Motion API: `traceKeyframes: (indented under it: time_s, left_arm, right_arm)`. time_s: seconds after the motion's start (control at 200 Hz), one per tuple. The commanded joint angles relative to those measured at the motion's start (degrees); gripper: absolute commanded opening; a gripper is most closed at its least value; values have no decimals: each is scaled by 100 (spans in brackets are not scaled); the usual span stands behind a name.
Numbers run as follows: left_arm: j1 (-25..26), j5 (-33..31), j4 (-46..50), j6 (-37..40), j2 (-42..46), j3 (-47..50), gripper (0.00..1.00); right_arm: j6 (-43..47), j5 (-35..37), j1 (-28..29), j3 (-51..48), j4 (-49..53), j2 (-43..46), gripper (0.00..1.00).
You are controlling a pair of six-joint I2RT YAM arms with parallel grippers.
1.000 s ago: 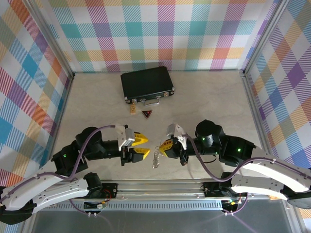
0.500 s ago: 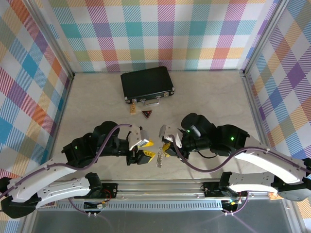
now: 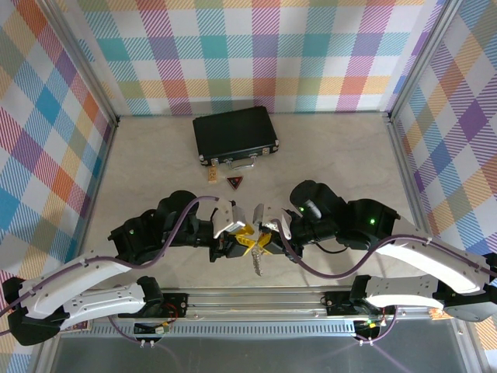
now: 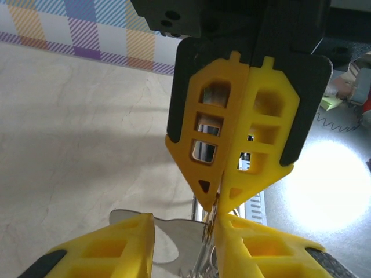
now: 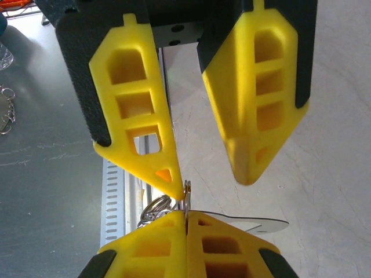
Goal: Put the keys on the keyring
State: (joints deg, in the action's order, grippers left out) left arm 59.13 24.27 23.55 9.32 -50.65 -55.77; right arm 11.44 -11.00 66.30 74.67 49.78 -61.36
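From above, the two arms meet at lower centre of the frame. The left gripper (image 3: 246,235) and right gripper (image 3: 267,236) face each other tip to tip. The keyring (image 3: 257,265) dangles just beneath them, over the table (image 3: 155,163). A small tan block (image 3: 211,177) lies higher up at centre, just under the black case (image 3: 235,134) and beside a dark triangular tag (image 3: 234,183).

In the left wrist view, the left gripper's own yellow fingers (image 4: 104,255) sit spread along the bottom edge, with a flat silver piece (image 4: 168,240) between them. At centre, the right gripper's fingers are pressed together on a thin metal edge of the keyring.

In the right wrist view, its own fingers (image 5: 151,246) at the bottom are clamped on the keyring's thin edge. Above, the left gripper's fingers (image 5: 139,116) stand apart, one tip touching the ring.
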Motion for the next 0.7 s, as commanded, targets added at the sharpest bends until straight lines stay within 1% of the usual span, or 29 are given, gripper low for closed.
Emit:
traceKeyframes:
  time_s: [0.0, 0.085, 0.115, 0.27, 0.41, 0.49, 0.5, 0.57, 0.605, 0.65, 0.69]
  left_arm:
    - [25, 144, -222, 26, -85, -57, 28]
    - [26, 157, -269, 26, -120, -32, 26]
    - [24, 150, -283, 26, -114, -22, 24]
    - [23, 180, -380, -17, -72, 64, 0]
    - [26, 207, -511, -69, 24, 156, 0]
    - [24, 209, -711, -175, 205, 291, 0]
    - [25, 209, -885, -194, 231, 318, 0]
    - [28, 219, -1306, -330, 444, 485, 0]
    - [27, 241, -1496, -411, 554, 581, 0]
    - [26, 285, -1809, -522, 682, 700, 0]
    - [26, 347, -2053, -607, 782, 792, 0]
  right_arm:
    - [78, -217, 34, -23, -188, 53, 0]
    - [60, -244, 34, -64, -221, 72, 0]
    - [53, -252, 32, -79, -231, 80, 0]
    - [25, -273, 25, -181, -315, 133, 0]
    - [-45, -288, 42, -245, -491, 243, 0]
    - [-242, -253, 26, -392, -792, 419, 0]
    - [-266, -253, 30, -414, -827, 438, 0]
    - [-476, -270, 32, -621, -1176, 623, 10]
    - [-537, -243, 35, -755, -1408, 739, 17]
    - [-843, -190, 32, -969, -1716, 888, 25]
    - [-971, -126, 31, -1151, -1983, 1027, 30]
